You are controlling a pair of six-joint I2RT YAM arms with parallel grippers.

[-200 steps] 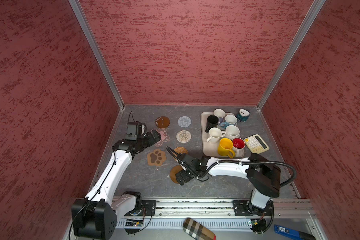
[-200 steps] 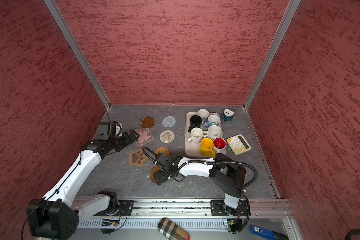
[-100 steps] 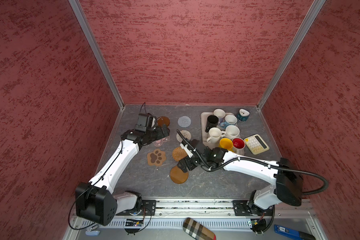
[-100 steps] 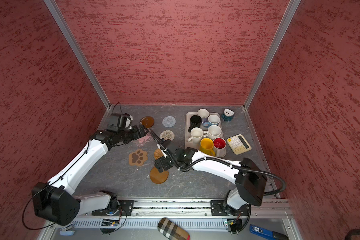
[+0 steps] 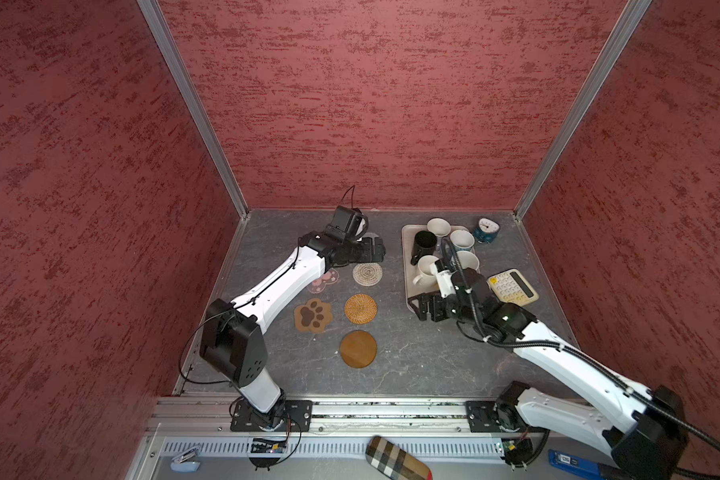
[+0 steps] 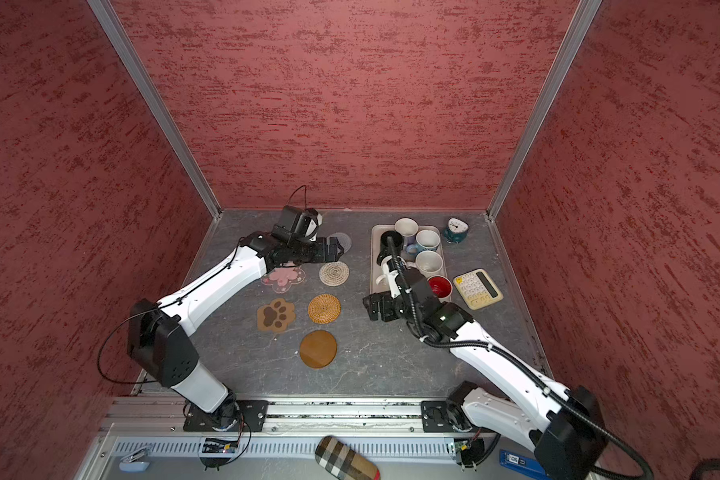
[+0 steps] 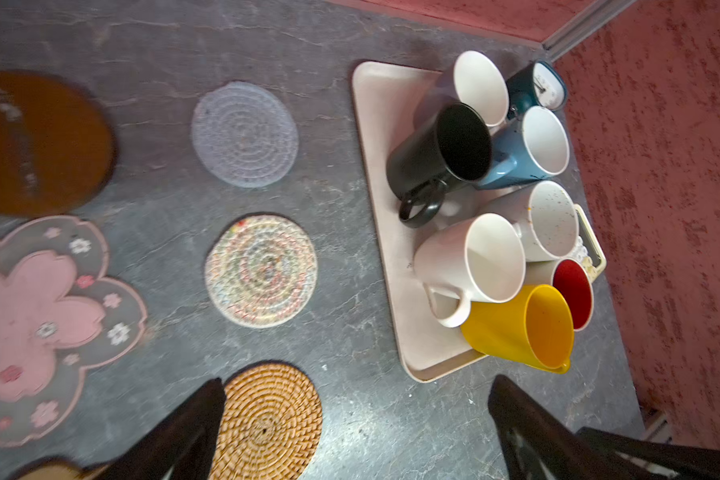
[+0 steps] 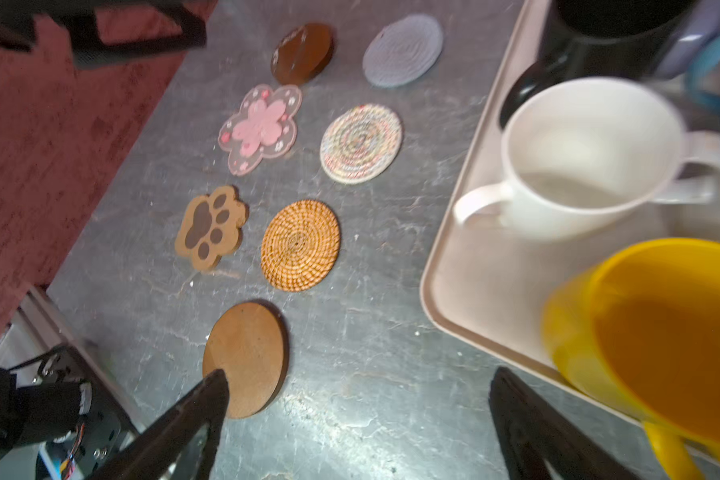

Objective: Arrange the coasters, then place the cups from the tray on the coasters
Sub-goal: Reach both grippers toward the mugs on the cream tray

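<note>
When both top views are looked at, the left gripper [image 5: 375, 250] is seen spread wide above the far part of the table [image 5: 412, 365], with nothing between its jaws. The grey woven coaster [image 6: 344, 240] is partly covered by it. The pink flower coaster [image 5: 325, 280] and the beige woven coaster [image 5: 367, 273] are laid side by side. Nearer the front rail [image 5: 350, 409], the paw coaster [image 5: 313, 315] and the rattan coaster [image 5: 360, 308] are laid the same way, and the light wooden disc [image 5: 358, 348] is set alone. All of these are kept apart from each other. The right gripper [image 5: 424, 307] is also spread and empty, at the near left corner of the tray [image 5: 408, 266]. The mugs are crowded on the tray, among them the black mug [image 5: 424, 243]. A calculator [image 5: 512, 286] and a clock [image 5: 486, 230] are found just beside the tray.

By the left wrist camera, the fingers [image 7: 183, 424] are shown far apart with only table between them, one in front of the rattan coaster's edge. The dark wooden disc [image 7: 38, 141] is seen near the grey woven coaster. The yellow mug [image 7: 520, 328] and the red-lined mug [image 7: 574, 291] are placed at one end of the tray.

By the right wrist camera, partly blurred, the jaws are shown parted and nothing is gripped. One finger is seen in front of the light wooden disc, the other near the tray corner and the yellow mug.
</note>
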